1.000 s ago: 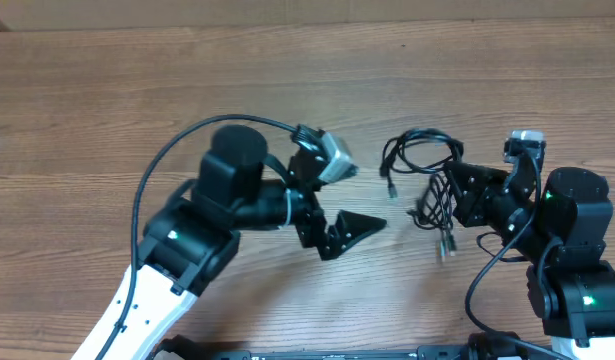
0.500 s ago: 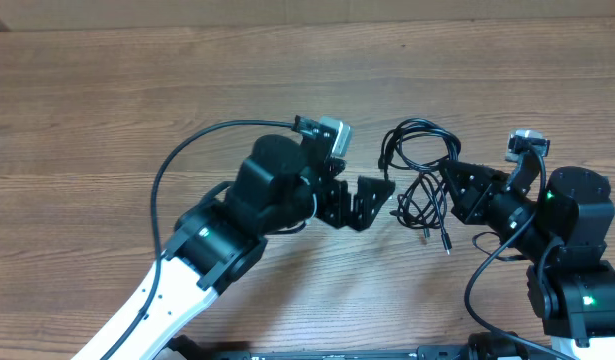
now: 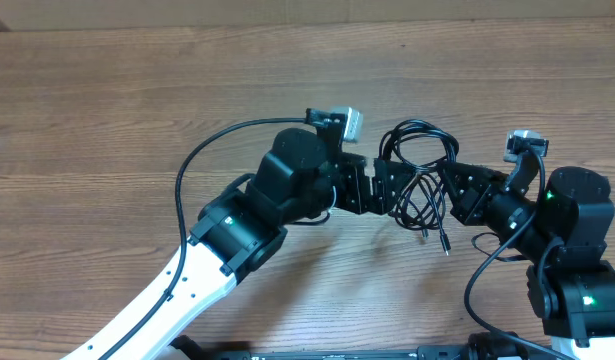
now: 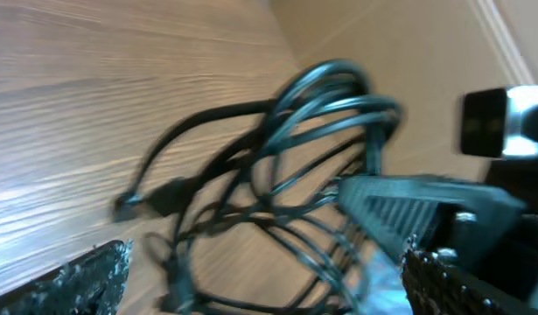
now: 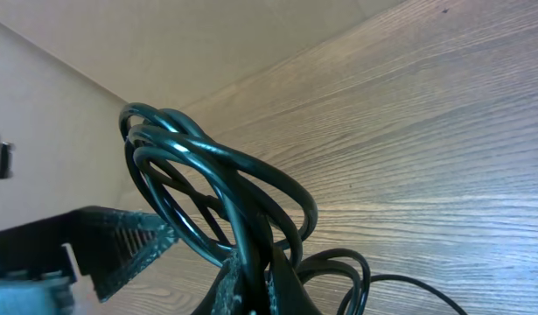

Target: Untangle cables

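The cables are a tangle of thin black cords with small plugs, held high above the wooden table between the two arms. My right gripper is shut on several strands of the bundle, its fingers pinched together at the bottom of the right wrist view. My left gripper is open at the bundle's left side, its fingers to either side of the hanging loops. In the left wrist view the fingertips sit far apart with strands between them.
The wooden table stretches out on all sides. Loose plug ends hang below the bundle. The left arm's thick black cable arcs over the table. A pale wall edge shows at the far back.
My left arm has swung right and up to the bundle, its open fingers now around the cords' left side. The right gripper has held still with the cables.
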### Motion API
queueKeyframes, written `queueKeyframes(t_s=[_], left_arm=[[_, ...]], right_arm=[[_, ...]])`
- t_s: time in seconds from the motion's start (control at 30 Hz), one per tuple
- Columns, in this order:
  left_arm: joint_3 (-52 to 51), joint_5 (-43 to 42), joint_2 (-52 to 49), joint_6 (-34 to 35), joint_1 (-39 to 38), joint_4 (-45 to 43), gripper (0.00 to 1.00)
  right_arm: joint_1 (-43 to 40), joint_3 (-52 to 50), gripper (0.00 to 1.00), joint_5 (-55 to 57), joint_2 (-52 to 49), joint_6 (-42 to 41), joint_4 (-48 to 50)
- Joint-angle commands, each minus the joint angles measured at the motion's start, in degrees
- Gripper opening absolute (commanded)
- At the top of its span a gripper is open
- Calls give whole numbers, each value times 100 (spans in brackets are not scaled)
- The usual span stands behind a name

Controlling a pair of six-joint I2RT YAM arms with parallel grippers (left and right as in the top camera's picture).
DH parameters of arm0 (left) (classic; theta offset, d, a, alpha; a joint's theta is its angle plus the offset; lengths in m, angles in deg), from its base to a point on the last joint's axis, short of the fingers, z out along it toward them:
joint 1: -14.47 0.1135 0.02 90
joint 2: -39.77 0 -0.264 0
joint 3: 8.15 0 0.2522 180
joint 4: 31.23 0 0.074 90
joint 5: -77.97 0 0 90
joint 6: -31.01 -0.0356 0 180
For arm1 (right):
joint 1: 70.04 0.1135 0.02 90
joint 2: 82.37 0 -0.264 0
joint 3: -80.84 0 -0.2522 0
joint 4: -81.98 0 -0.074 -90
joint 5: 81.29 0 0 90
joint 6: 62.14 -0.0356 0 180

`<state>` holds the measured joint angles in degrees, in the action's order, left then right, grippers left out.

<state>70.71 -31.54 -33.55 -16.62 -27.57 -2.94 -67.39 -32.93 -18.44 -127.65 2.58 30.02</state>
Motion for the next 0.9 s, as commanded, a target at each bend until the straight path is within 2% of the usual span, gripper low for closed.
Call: queueKeyframes(t_s=[0.0,0.1,0.17,0.3,0.37,0.43,0.67,0.87], left_arm=[[142,-918,-22,223,-48,-236,100],[142,-1099,-24,225,-48,-181,100],[142,-1023,-24,507,-48,-214,100],[142,-673,-57,1067,-55,-192,77],[142,-415,-114,1272,-55,-144,74],[142,-286,-190,1423,-55,-120,74],[142,-278,-531,1578,-55,-90,86],[142,-234,-610,1827,-55,-133,87]], right_arm=[[-15,129,4,52,26,-2,37],[-15,127,4,50,26,-2,33],[-15,127,3,50,26,-2,-15],[-15,127,4,48,26,-4,-11],[-15,129,4,4,26,-7,-9],[-15,129,4,4,26,-11,-11],[-15,127,4,9,26,-4,-4],[-15,129,4,7,26,-7,-4]])
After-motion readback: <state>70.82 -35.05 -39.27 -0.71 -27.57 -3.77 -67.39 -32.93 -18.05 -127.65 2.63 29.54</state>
